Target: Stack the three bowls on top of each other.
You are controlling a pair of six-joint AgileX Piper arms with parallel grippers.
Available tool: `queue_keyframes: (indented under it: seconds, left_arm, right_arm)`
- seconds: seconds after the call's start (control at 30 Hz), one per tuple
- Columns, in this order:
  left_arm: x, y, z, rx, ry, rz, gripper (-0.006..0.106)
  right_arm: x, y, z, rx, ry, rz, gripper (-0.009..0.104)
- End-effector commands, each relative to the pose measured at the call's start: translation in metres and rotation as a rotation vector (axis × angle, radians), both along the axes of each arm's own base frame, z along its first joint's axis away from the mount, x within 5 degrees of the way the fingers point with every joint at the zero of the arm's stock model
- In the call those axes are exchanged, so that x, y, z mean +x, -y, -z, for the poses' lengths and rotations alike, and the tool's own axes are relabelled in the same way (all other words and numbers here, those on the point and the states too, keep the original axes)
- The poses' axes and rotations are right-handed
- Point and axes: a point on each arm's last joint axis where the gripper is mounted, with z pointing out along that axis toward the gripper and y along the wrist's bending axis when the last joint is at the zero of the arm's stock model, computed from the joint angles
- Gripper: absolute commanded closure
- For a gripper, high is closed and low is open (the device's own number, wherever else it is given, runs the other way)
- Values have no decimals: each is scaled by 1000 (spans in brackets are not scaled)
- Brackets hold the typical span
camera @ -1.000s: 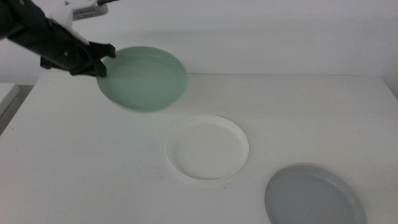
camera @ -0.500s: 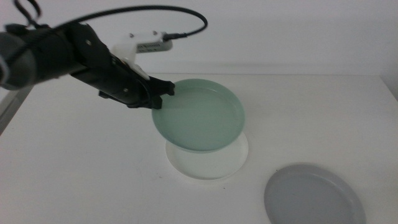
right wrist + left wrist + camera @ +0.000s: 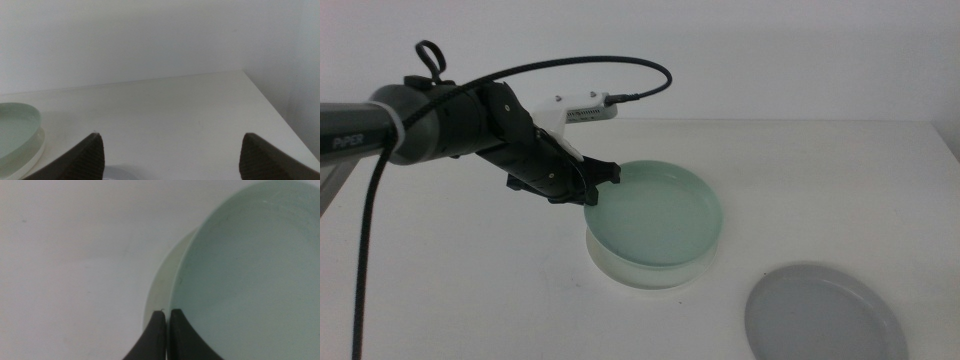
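The mint green bowl (image 3: 657,213) is held just above the white bowl (image 3: 650,275) at the table's middle; only the white bowl's rim shows beneath it. My left gripper (image 3: 595,183) is shut on the green bowl's left rim, and the left wrist view shows its jaws pinched on the green bowl (image 3: 250,270) with the white bowl (image 3: 162,287) peeking out beside it. The grey bowl (image 3: 825,315) sits alone at the front right. My right gripper (image 3: 170,150) is out of the middle view; its own wrist view shows it open and holding nothing, with the green bowl (image 3: 15,127) and white bowl (image 3: 25,155) at the picture's edge.
The left arm and its black cable (image 3: 570,70) reach in from the left over the white table (image 3: 820,180). The table's far edge meets a white wall. A sliver of the grey bowl (image 3: 117,172) lies between the right jaws.
My left gripper carried the green bowl from the back left to the right and down, from hanging tilted in the air to hanging just above the white bowl.
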Motion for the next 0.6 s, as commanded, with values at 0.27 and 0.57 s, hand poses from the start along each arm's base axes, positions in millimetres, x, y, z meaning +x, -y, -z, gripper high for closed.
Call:
queue_keyframes:
  seconds: [0.27, 0.57]
  left_arm:
    - [0, 8, 8, 1, -3, 4, 102]
    - [-2, 7, 9, 27, -17, 41, 76]
  right_arm:
    - [0, 0, 0, -9, 11, 3, 2]
    - [0, 0, 0, -9, 11, 3, 2]
